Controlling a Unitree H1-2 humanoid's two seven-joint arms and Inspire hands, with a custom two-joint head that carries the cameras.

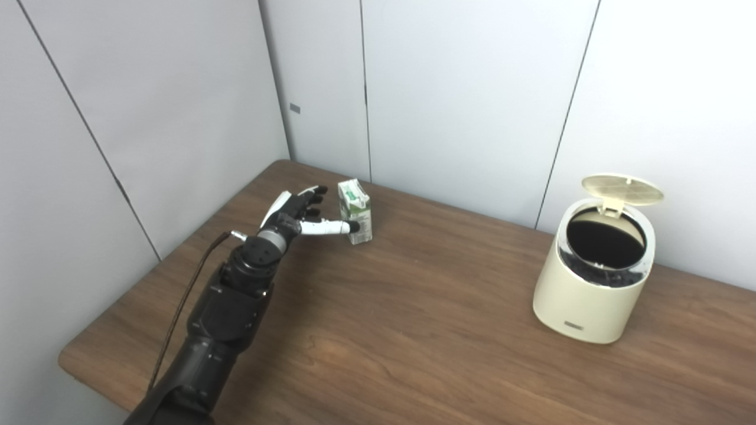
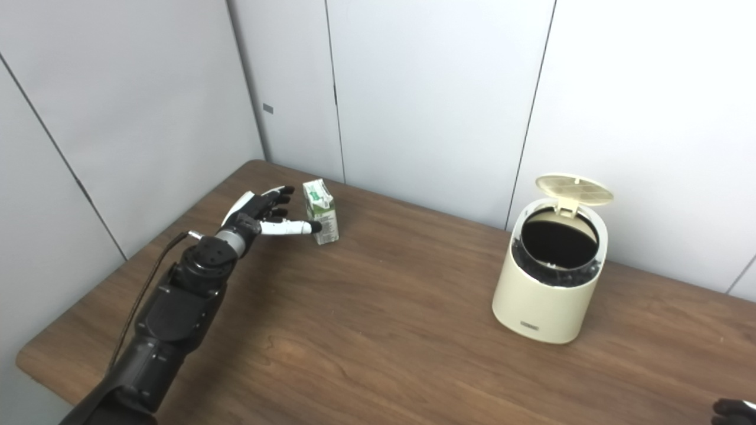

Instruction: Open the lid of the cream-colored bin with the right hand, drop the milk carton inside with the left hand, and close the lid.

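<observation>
A small white and green milk carton [image 1: 356,211] stands upright on the wooden table [image 1: 413,319] at the back left. My left hand [image 1: 298,213] is open right beside it on its left, fingers spread, the thumb reaching across the carton's front; contact is unclear. The cream-colored bin [image 1: 593,274] stands at the right with its round lid [image 1: 622,189] flipped up and its dark inside showing. Only a dark tip of my right hand [image 2: 732,411] shows at the bottom right corner in the right eye view.
White panel walls close off the back and left of the table. The table's rounded front-left corner [image 1: 74,360] lies near my left arm. Bare wood stretches between the carton and the bin.
</observation>
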